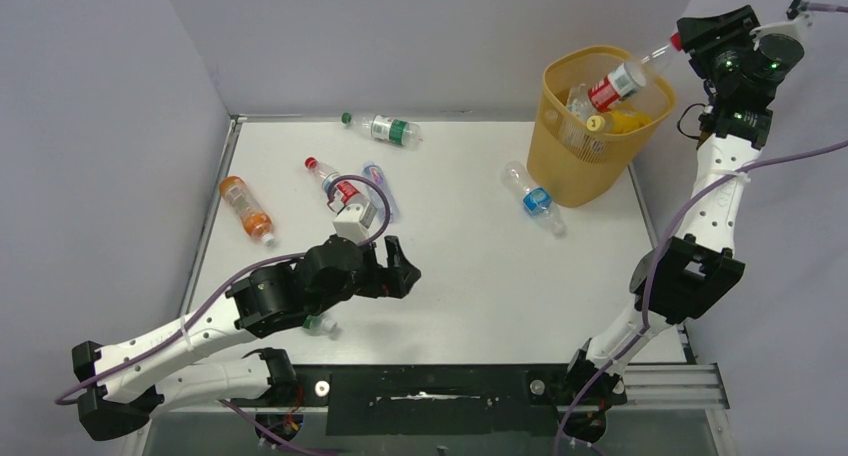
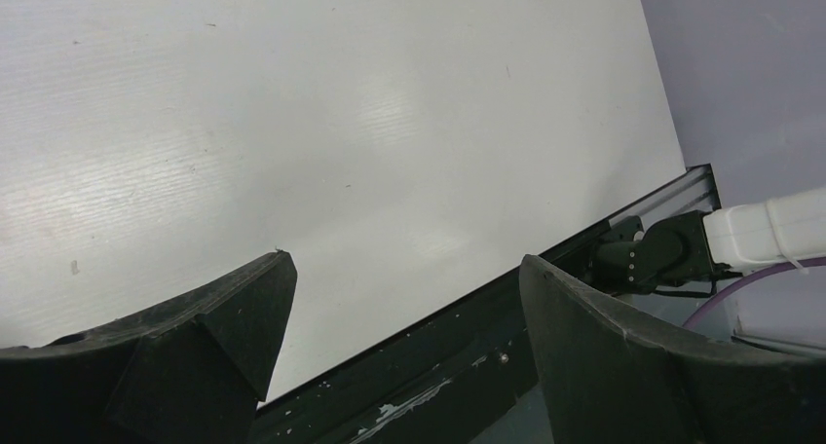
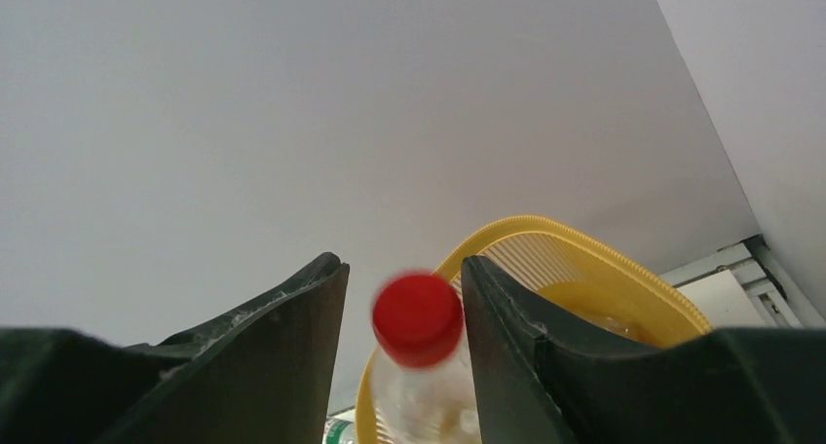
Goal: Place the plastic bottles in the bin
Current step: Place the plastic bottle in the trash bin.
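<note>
Red-capped bottle (image 1: 625, 79) may tip out over the rim of the bin (image 1: 560, 161) at 2 o'clock as you let go here, since its neck overhangs outside. Its cap sits between the narrowly parted jaws of your right pincer (image 3: 404, 278), and the body slants toward 8 o'clock above the bin. You are letting go of it. Your left pincer (image 2: 404, 269) hangs wide and empty over the worktop (image 1: 470, 276).

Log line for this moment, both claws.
left claw: open, empty, over table | right claw: parted around red-capped bottle above bin | blue-label bottle lying beside bin
</note>
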### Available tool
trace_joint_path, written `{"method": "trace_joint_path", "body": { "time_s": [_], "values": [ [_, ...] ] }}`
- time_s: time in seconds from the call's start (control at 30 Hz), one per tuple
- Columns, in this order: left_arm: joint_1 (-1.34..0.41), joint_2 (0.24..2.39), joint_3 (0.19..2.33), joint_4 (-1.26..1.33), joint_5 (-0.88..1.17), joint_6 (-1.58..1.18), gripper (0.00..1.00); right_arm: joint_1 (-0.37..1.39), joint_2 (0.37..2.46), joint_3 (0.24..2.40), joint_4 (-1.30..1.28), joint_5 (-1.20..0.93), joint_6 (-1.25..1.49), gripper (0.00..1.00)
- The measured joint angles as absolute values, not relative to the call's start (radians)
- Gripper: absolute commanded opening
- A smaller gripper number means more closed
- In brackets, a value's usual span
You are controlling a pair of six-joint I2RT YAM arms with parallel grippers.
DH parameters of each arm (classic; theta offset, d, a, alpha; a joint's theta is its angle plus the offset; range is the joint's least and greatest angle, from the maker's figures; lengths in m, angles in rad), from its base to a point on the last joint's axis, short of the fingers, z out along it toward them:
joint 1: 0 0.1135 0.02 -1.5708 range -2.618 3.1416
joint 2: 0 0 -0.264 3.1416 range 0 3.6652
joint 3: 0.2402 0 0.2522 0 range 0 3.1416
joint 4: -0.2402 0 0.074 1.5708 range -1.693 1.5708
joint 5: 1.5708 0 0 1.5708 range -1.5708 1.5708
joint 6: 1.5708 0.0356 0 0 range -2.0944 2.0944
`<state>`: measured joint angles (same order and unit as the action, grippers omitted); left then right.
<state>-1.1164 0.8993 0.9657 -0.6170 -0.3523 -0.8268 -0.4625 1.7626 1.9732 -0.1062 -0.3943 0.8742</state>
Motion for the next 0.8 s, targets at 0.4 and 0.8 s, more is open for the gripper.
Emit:
{"method": "trace_joint_path", "body": {
  "time_s": [0.4, 0.8],
  "values": [
    [-1.118, 0.9, 0.966, -0.617, -0.352, -0.862, 0.86, -0.355, 1.885, 2.17, -0.251, -0.405, 0.745, 0.78],
    [-1.106, 0.974, 1.127, -0.728, -0.439, -0.87, 0.87, -0.293, 1.718, 2.116, -0.402, -0.473, 0.706, 0.86]
  ]
}}
